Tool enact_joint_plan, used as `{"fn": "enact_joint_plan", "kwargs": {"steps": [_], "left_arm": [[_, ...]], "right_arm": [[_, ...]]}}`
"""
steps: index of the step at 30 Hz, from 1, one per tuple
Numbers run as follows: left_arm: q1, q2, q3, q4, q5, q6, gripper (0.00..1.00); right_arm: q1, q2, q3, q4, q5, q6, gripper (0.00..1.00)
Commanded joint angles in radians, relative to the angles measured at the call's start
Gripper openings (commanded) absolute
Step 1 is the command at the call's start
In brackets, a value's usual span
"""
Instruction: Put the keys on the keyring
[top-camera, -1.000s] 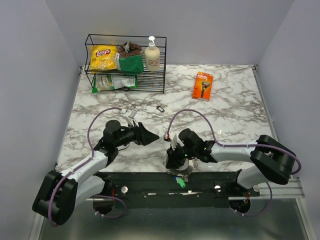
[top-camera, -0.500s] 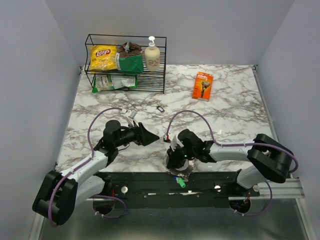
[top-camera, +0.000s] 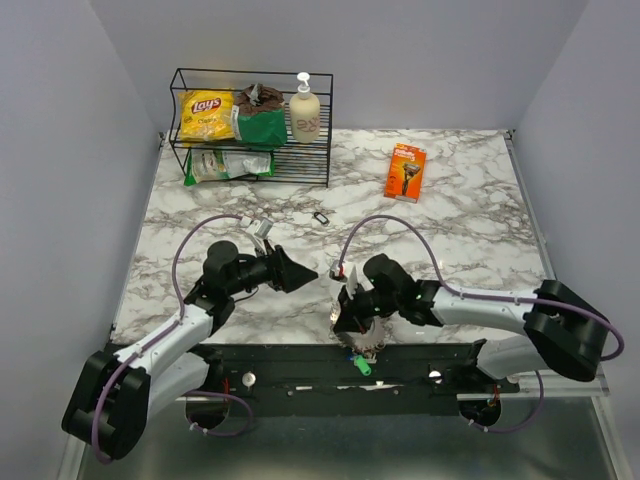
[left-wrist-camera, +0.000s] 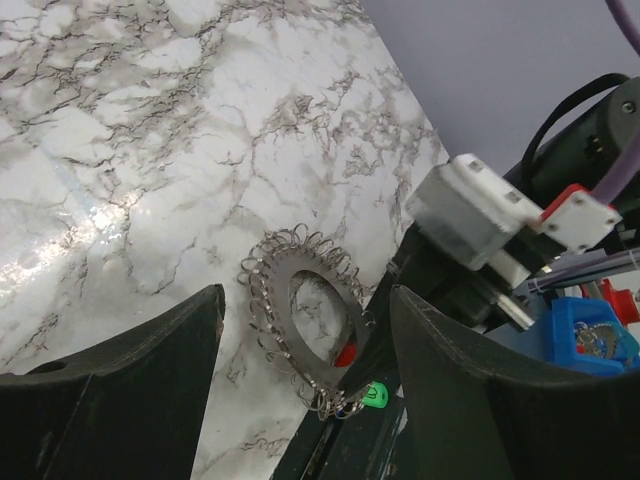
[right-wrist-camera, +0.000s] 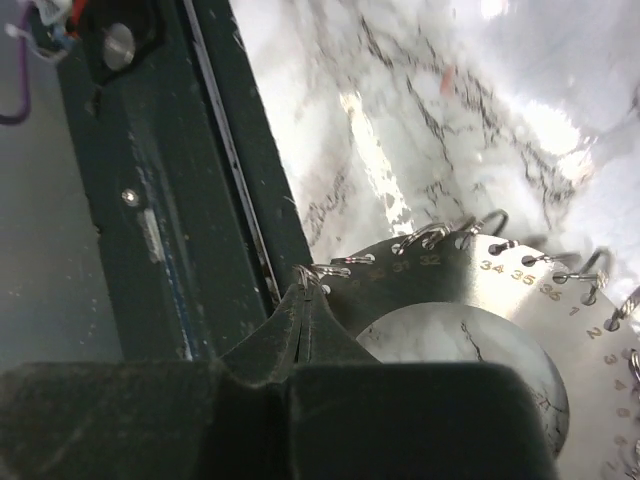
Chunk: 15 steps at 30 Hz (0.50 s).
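Lying flat at the near edge of the marble table (top-camera: 450, 230) beside the dark rail (right-wrist-camera: 200, 200), the keyring (right-wrist-camera: 500, 290) had the right gripper (right-wrist-camera: 303, 300), tips pressed together, at a wire hook on its rim, while the left gripper (top-camera: 308, 271) hung spread nearby, facing it.

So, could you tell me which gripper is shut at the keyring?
The right gripper, closed tight at the rim of the keyring; the left gripper stands open, clear of it.
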Motion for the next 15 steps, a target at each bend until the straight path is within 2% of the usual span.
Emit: {"fn": "enact_joint_plan", "kwargs": {"steps": [1, 9, 15], "left_arm": [[0.004, -0.04, 0.026, -0.002, 0.05, 0.028, 0.75], [-0.041, -0.109, 0.018, 0.076, 0.082, 0.022, 0.73], [-0.166, -0.114, 0.07, 0.05, 0.087, 0.104, 0.69]], "right_arm": [[0.004, -0.126, 0.039, -0.011, 0.025, -0.02, 0.01], [0.004, -0.313, 0.033, -0.019, 0.217, 0.02, 0.0], [0.004, -0.454, -0.033, 0.069, 0.269, 0.04, 0.01]]}}
